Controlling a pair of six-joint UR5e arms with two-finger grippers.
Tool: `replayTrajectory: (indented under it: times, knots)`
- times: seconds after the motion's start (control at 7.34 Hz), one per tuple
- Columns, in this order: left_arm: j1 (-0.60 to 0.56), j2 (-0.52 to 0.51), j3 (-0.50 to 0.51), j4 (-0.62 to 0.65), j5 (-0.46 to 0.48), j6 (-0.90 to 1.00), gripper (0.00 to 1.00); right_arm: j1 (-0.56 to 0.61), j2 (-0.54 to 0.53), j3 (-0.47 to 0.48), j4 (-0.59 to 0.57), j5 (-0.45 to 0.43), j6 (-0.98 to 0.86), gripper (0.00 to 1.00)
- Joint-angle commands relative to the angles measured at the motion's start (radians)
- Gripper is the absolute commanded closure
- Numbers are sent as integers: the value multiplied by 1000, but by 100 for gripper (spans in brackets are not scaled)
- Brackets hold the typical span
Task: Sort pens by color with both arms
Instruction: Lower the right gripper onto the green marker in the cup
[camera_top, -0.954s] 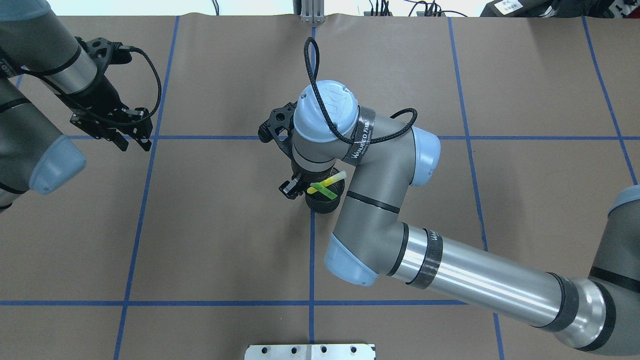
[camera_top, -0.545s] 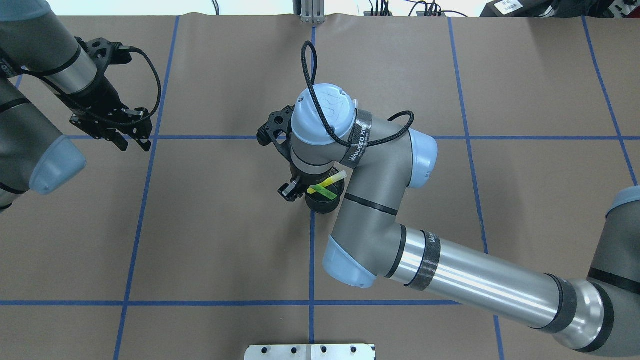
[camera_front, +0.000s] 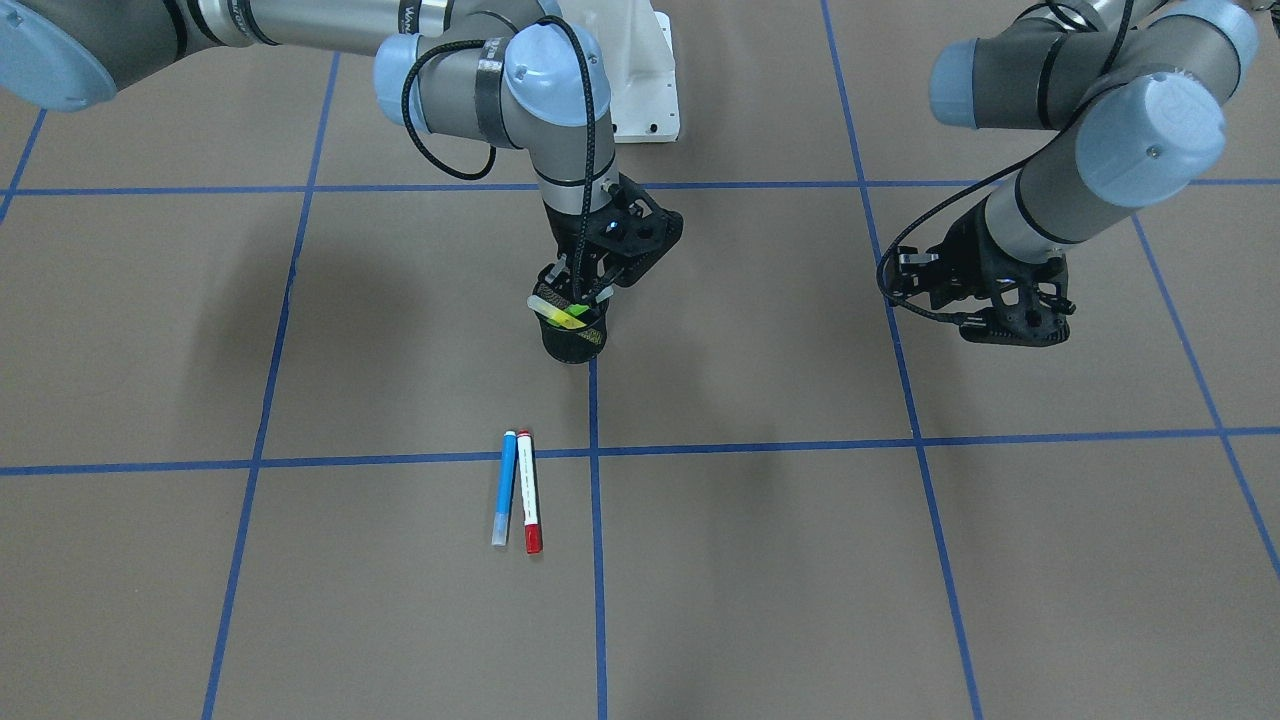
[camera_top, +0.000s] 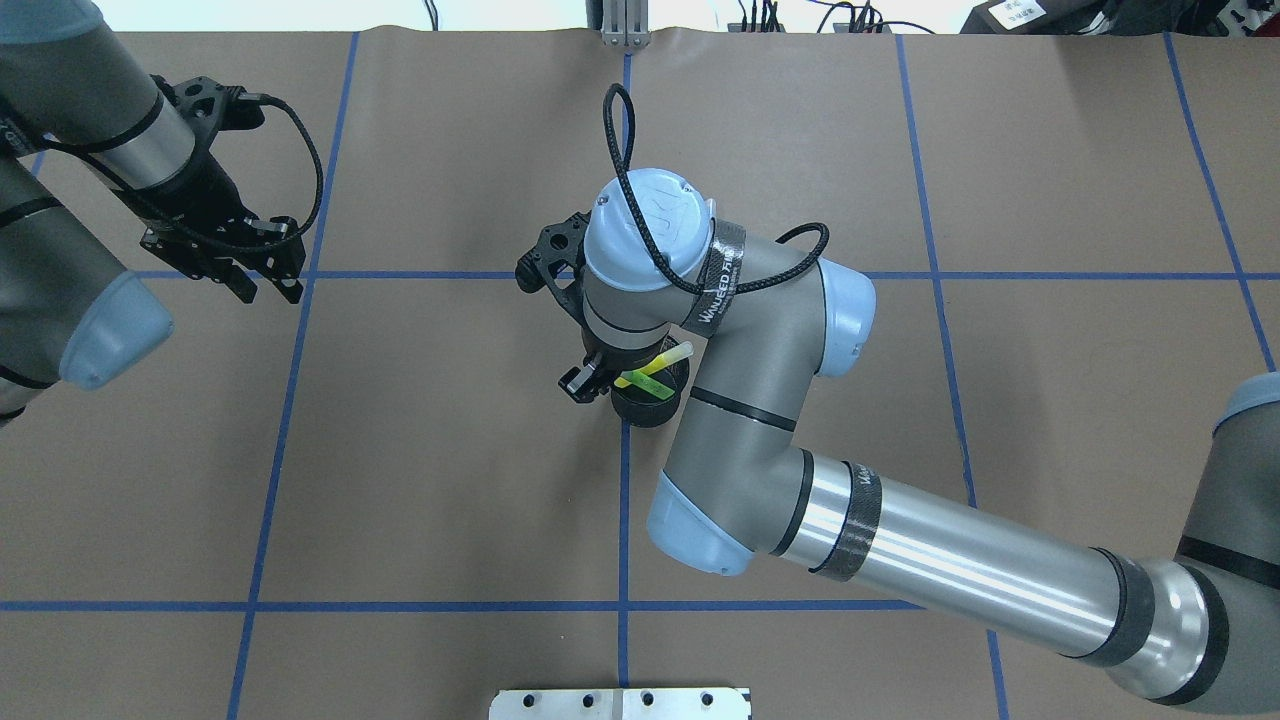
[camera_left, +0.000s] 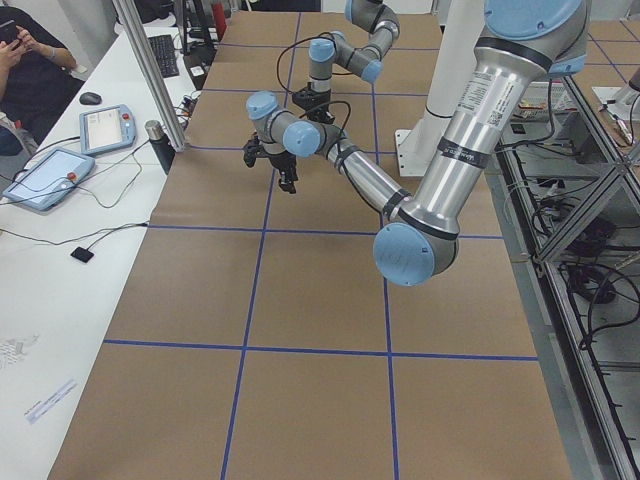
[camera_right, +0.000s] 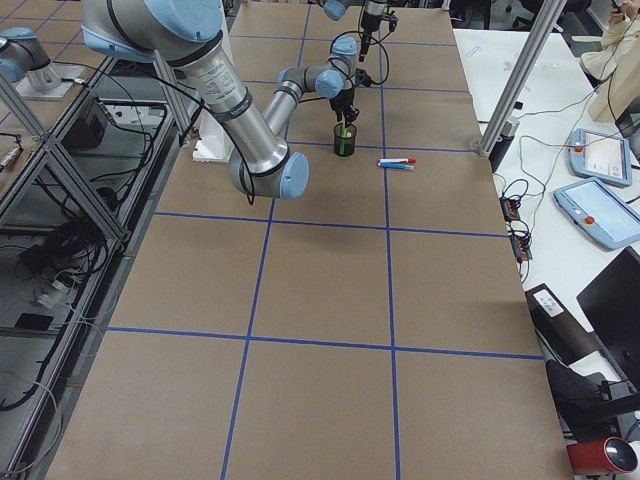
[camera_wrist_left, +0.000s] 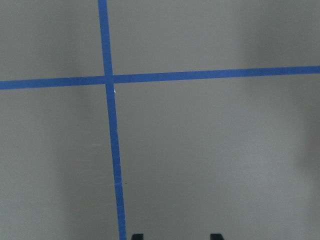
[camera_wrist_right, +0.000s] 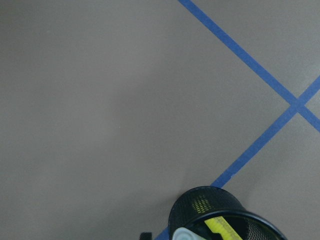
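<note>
Inside cup (camera_wrist_right: 192, 207), green pen (camera_front: 581, 311) crossing yellow pen (camera_wrist_right: 223, 228), right claw (camera_front: 577, 292) grip unclear, left claw (camera_top: 268, 291) spread, empty.

Reaches the right arm (camera_top: 930, 562) across to the middle of the desk (camera_top: 400, 470), elbow bent, wrist pointing straight down, right gripper (camera_front: 578, 290) low with jaws apart. Holds the left arm (camera_top: 45, 260) out at its own side, left gripper (camera_top: 268, 286) angled down above the desk, jaws apart and empty.

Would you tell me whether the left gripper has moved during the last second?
No; the left gripper hangs beside the same blue tape crossing as before.
</note>
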Motion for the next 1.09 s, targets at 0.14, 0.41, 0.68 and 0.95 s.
replayTrajectory:
  times: [0.14, 0.41, 0.68, 0.95]
  knots:
    - [1, -1, 2, 0, 0, 0, 45, 7, -1, 3, 0, -3, -3, 60]
    - [1, -1, 2, 0, 0, 0, 45, 17, -2, 6, 0, 0, -5, 68]
    - [1, -1, 2, 0, 0, 0, 45, 17, -4, 4, 0, 0, -5, 70]
    - [1, 0, 3, 0, 2, 0, 45, 17, -4, 3, 0, -2, -5, 70]
